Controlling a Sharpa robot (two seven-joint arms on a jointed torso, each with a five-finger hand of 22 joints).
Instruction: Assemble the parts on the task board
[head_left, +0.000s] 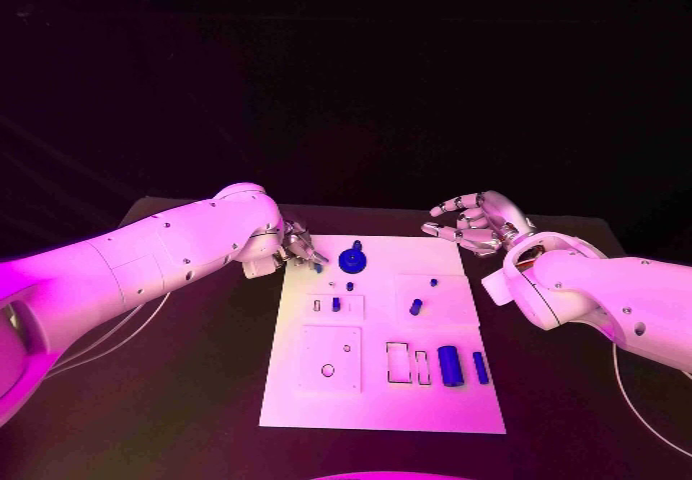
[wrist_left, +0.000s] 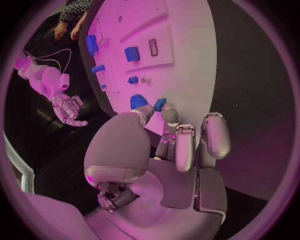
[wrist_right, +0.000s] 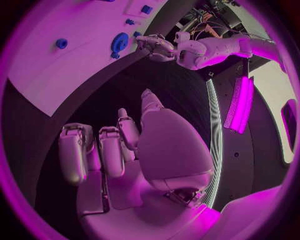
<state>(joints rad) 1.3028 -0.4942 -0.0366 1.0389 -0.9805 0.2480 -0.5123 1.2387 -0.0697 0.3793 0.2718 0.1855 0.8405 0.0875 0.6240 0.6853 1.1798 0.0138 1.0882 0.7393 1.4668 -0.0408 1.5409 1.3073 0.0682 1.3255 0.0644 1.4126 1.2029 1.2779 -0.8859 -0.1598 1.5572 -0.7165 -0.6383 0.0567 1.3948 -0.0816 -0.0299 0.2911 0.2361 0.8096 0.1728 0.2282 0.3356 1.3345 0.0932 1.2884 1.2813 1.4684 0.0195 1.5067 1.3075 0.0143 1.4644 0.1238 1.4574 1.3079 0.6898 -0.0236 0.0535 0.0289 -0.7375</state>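
Task board sits flat in the middle of the black bench, a long white plate running from the near edge toward the far edge, with a bunch of blue parts on it. Toward its far end there's a round blue part with a little stem sticking up, and right next to that the left hand is down at the board's far left corner. From the left wrist view the fingers look still slightly open around a small blue part at their tips, just above the board surface, with the round blue part close beside them. Mid-board there are a few small blue pegs standing in the raised white blocks, and nearer the near edge a blue cylinder lies beside a slimmer blue bar, next to a couple of empty rectangular slots. Right hand hangs off the board's far right corner, above the bench, palm turned inward with fingers spread and loosely curled, holding nothing. Both white arms come in from the side edges of the bench, and the two hands are well apart with the far end of the board between them.
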